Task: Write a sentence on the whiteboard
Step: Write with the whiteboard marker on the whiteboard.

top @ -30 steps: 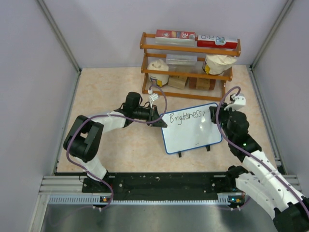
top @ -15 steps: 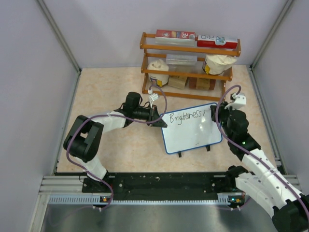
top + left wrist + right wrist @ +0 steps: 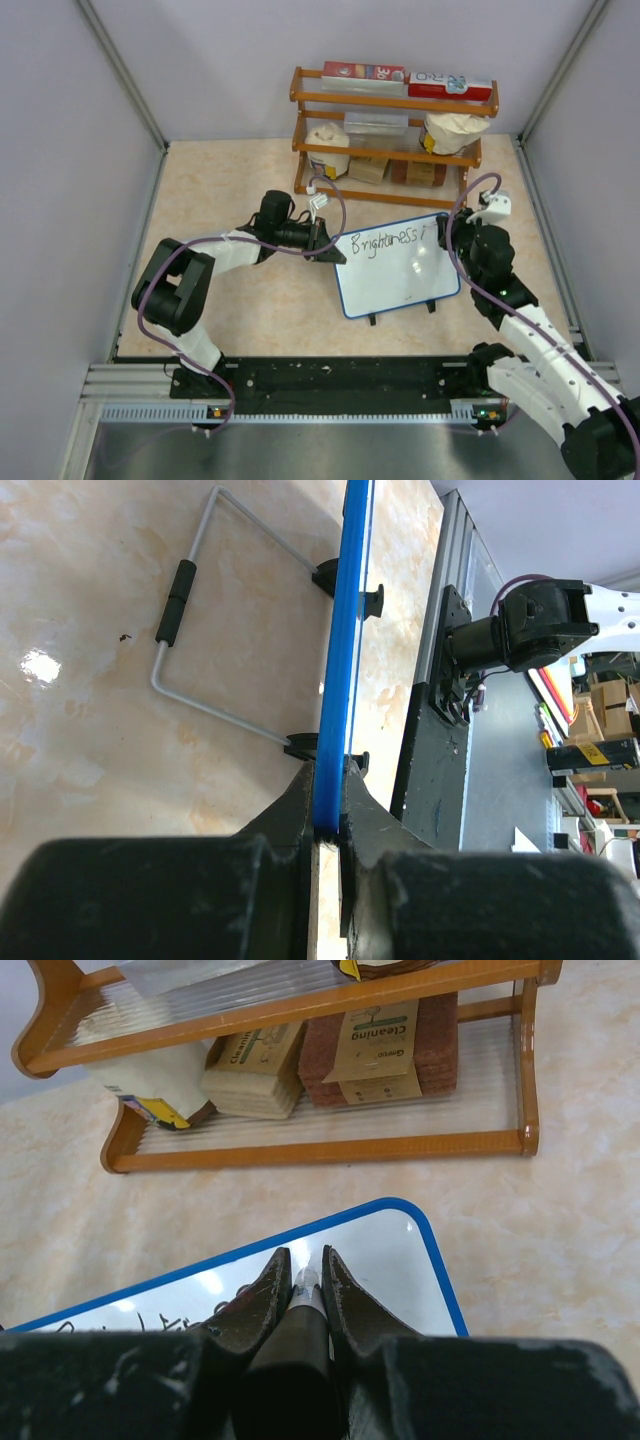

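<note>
Top view: the whiteboard (image 3: 398, 275) stood propped right of centre on the table (image 3: 240, 300). The sentence (image 3: 385, 241) was barely begun, reading "Brightness i" on the top line, so most of it looked left to write. The left fingers (image 3: 328, 252) sat at its 9 o'clock edge and the right fingers (image 3: 447, 240) at 2 o'clock.

Left wrist view: the fingers were clenched on the blue rim.

Right wrist view: the fingers gripped a marker (image 3: 297, 1330), its tip at the board's upper right.

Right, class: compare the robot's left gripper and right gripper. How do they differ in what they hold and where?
The left gripper clamps the whiteboard by its blue rim; the right gripper holds a dark marker. The left sits at the board's left edge, the right over its right end. Both have black jaws, shut.
</note>
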